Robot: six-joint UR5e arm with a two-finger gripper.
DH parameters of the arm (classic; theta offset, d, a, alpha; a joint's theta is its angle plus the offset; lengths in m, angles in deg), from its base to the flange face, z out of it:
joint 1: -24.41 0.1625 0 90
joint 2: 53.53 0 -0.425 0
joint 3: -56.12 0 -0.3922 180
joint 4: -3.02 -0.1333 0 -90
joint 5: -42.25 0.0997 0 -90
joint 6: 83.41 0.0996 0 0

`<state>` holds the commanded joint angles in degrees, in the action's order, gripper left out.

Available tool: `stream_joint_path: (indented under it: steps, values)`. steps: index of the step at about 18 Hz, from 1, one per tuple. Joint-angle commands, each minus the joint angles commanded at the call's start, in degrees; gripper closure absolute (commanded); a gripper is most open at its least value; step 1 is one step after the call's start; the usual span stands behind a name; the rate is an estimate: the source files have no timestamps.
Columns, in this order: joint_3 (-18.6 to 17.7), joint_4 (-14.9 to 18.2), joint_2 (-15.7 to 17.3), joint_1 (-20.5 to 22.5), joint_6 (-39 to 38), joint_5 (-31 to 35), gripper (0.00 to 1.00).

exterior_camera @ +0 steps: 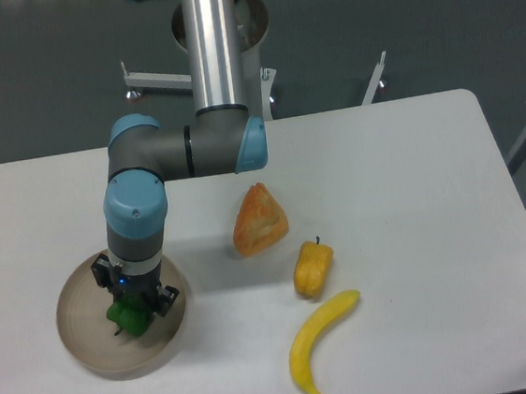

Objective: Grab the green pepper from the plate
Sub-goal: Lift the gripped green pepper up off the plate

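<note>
The green pepper (129, 318) is at the plate (83, 348), directly under the gripper (133, 305), whose fingers are reaching down around it; whether they are clamping it cannot be told. Well apart, a yellow-orange pepper (313, 268), banana (322, 342) and orange wedge-shaped food (260, 220) are lying on the worktop (418, 237).

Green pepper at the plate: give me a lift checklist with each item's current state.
1. Green pepper is at the plate: ok.
2. Gripper sits directly over the pepper: ok.
3. Fingers closed on the pepper: cannot tell, the wrist hides them.
4. Pepper off the plate surface: cannot tell.
5. Yellow-orange pepper, banana and orange wedge lie well away from the plate: ok.
</note>
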<state>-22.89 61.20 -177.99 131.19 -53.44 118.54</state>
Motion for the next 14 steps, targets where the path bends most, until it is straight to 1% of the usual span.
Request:
stream_joint_path:
  steps: [2,4,6,8,9,11,14]
  values:
    - [0.52,0.26,0.26,0.26,0.00,0.00,0.60]
    - [1.23,0.53,0.70,0.44,0.44,0.26,0.61]
    - [2.19,1.14,1.75,1.31,4.55,0.96,0.61]
    - [2.98,3.50,3.33,3.77,7.55,1.58,0.61]
    - [3.95,5.78,3.86,5.87,10.69,1.93,0.61]
    - [4.66,7.81,4.66,7.99,17.54,3.59,0.61]
    - [4.83,8.09,5.63,11.94,25.64,6.50,0.61]
